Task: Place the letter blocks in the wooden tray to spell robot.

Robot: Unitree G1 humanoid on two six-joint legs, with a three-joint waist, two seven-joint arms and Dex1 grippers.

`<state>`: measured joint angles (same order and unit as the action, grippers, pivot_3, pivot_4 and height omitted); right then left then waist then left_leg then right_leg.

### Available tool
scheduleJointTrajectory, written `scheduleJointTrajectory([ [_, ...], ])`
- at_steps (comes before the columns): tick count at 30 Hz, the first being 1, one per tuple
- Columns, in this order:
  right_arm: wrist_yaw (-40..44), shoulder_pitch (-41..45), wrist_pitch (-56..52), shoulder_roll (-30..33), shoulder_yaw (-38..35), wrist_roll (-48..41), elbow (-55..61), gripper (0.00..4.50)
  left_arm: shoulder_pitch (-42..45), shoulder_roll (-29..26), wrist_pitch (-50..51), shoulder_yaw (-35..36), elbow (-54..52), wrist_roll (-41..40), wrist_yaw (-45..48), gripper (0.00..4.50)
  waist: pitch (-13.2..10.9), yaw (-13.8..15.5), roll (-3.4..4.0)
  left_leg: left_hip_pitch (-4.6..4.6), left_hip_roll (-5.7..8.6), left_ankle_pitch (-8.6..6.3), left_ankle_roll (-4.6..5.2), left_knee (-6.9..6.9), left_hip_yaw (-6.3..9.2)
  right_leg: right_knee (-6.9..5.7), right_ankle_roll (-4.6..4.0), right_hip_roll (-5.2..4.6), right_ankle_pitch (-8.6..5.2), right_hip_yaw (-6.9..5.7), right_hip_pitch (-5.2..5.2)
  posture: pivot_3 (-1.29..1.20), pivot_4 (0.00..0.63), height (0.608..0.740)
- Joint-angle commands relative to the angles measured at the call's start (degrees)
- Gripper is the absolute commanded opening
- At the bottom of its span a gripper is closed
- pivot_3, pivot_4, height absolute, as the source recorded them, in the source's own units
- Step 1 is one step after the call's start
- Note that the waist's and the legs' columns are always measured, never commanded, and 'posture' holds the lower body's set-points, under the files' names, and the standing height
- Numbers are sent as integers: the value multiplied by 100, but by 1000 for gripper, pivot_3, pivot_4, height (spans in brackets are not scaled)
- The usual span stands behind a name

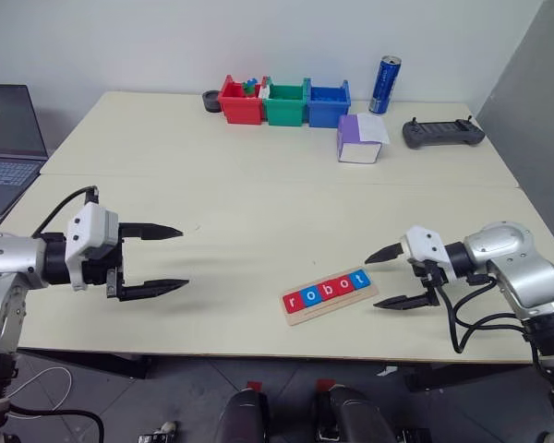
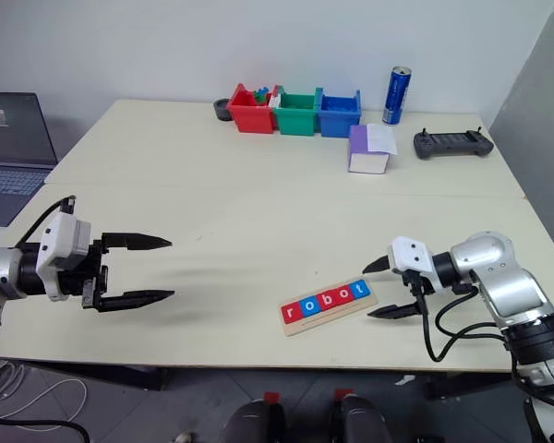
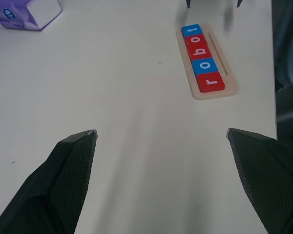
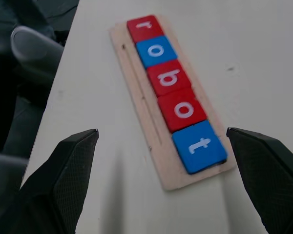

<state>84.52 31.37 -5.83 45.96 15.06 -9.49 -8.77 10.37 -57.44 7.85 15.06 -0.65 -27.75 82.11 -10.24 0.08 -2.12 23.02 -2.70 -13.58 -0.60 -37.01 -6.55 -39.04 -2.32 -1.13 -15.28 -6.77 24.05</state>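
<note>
The wooden tray (image 1: 331,296) lies near the table's front edge, right of centre. In it sit the letter blocks (image 1: 327,291) in a row: red r, blue o, red b, red o, blue t, spelling robot, also plain in the right wrist view (image 4: 175,92). My right gripper (image 1: 385,278) hovers open just right of the tray's t end, holding nothing. Far off to the left my left gripper (image 1: 171,259) stands open and empty above the table, pointing toward the tray (image 3: 208,63).
At the table's back stand red (image 1: 239,101), green (image 1: 285,103) and blue (image 1: 328,103) bins, a blue can (image 1: 384,85), a purple-and-white box (image 1: 360,138) and a black controller (image 1: 443,132). A laptop (image 1: 7,138) sits at the far left.
</note>
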Motion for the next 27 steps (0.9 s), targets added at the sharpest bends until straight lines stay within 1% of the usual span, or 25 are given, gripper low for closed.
scheduleJointTrajectory([
  [1,-36,384,636,-165,218,453,-497,4466,-73,28,66,145,-529,-138,-201,4500,0,-6,0,-1,-1,0,0,0,0,-2,0,1,0,0,0,0,150,740],
  [7,75,788,920,-484,357,586,-1170,4466,-399,43,92,228,-899,-210,-244,4500,0,-21,1,-5,-5,5,-8,3,0,-7,-1,5,0,0,0,0,150,740],
  [16,224,1170,1086,-899,496,695,-1722,4466,-733,150,125,195,-1253,-267,-432,4500,0,-15,1,-5,-4,4,-6,0,1,-6,-1,4,0,0,-2,0,150,740],
  [27,545,1434,1429,-1064,678,807,-2327,4466,-1043,361,63,171,-1521,-254,-512,4500,0,-15,1,-5,-4,5,-8,0,1,-5,-2,4,1,0,-3,0,150,740],
])
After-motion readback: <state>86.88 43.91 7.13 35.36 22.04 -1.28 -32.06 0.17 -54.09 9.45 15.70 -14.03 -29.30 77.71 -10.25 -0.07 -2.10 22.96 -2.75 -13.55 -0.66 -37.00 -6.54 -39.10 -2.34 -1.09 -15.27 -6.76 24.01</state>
